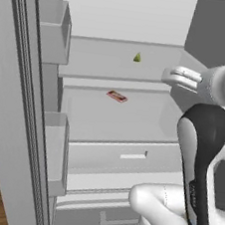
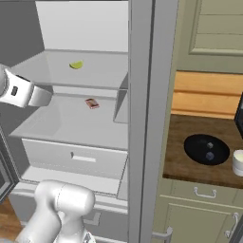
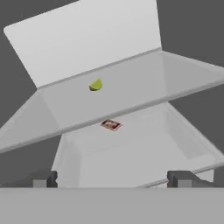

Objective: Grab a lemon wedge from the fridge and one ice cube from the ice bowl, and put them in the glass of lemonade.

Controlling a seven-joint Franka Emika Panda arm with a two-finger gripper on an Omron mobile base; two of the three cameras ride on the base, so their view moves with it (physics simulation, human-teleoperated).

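Claw (image 3: 113, 178) spread wide, empty, touching nothing; arm reaches level into the fridge (image 1: 126, 21), near of the lemon wedge (image 3: 95, 85).

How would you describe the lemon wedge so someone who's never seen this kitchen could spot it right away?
Look into the open fridge, at the white shelves. On the upper shelf, toward the back, sits the lemon wedge, a tiny yellow-green piece lying alone. Its only neighbour, the flat reddish-brown bar, lies one shelf below and is rectangular, not wedge-shaped.
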